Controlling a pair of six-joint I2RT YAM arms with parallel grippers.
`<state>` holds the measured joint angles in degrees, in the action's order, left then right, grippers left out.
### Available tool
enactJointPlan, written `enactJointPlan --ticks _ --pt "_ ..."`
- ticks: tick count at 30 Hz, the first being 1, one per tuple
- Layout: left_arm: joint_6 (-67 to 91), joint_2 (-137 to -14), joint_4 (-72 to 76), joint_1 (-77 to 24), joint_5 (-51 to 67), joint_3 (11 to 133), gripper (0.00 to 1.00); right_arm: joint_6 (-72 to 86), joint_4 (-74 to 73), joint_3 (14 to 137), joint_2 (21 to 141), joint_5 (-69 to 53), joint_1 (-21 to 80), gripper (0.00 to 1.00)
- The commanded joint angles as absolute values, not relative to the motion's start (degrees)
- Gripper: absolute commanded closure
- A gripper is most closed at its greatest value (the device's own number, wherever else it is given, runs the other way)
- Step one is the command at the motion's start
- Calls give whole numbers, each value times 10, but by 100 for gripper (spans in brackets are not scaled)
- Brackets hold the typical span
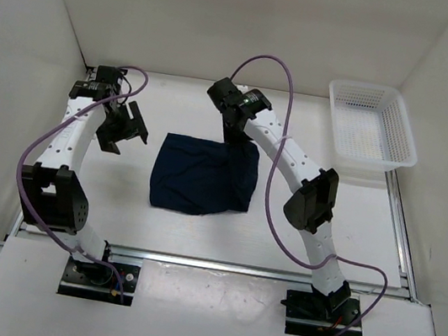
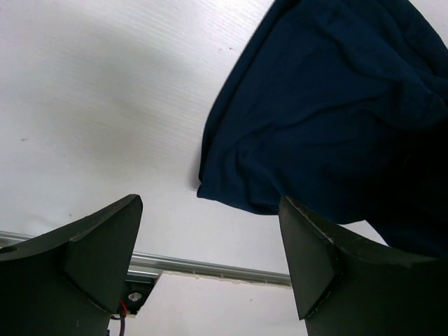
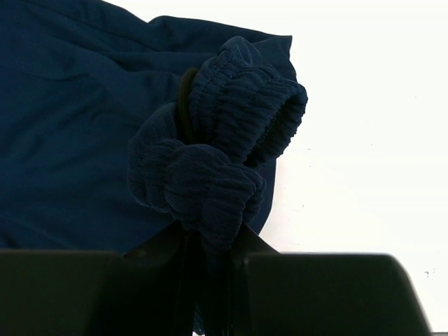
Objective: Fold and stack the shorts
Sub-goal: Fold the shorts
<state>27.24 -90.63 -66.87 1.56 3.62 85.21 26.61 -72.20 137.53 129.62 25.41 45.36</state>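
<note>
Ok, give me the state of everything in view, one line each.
shorts: roughly folded on the table, waistband bunched.
right gripper: fingers shut on the shorts' waistband.
left gripper: fingers open, empty, beside the shorts.
basket: upright at the far right, apart from the shorts.

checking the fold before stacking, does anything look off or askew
The shorts lie roughly square, but the waistband is bunched into a wad pinched in the right gripper at their far edge. Nothing else stands out.
</note>
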Motion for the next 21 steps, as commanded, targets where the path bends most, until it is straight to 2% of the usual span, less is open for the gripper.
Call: enactJointPlan --ticks 1,11,15,19,21 --pt "275 -888 -681 20 44 851 10 276 -729 1407 1299 258 464 100" --pt "275 -877 -651 43 44 803 10 276 -707 1395 1264 258 469 100" --pt "275 -925 -603 55 31 755 11 276 -701 1374 1244 263 469 100" --pt "280 -983 -568 43 43 748 16 276 -696 1353 1222 263 469 100" --pt "286 -1006 -556 38 48 748 24 271 -696 1353 1215 268 469 100"
